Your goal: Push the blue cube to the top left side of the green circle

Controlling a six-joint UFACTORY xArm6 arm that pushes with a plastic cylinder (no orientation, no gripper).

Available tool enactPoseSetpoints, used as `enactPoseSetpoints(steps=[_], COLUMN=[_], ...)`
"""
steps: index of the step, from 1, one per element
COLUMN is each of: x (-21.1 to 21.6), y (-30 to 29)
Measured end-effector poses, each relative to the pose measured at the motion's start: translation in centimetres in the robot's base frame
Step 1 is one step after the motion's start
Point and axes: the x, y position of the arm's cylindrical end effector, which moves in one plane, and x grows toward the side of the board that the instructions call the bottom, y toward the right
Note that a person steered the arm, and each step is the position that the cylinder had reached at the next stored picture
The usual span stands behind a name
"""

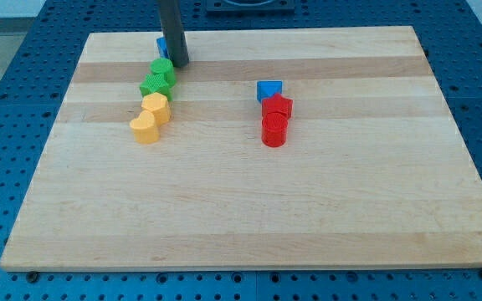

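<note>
Blue cube [162,47] touches my tip [180,63] above green circle [163,69]; no claw, no writing.

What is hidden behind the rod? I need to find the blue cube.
Behind the rod, a blue cube shows only as a sliver at its left edge; the rest is covered. My tip sits just above the green circle.

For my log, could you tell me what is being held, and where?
Nothing is held. My tip sits beside the blue cube, above the green circle.
</note>
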Motion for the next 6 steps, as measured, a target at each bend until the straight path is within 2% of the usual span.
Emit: enactPoseSetpoints(steps=[2, 4, 6], x=[-2.8, -5.5, -6.1], y=[0.0, 2.7, 0.3])
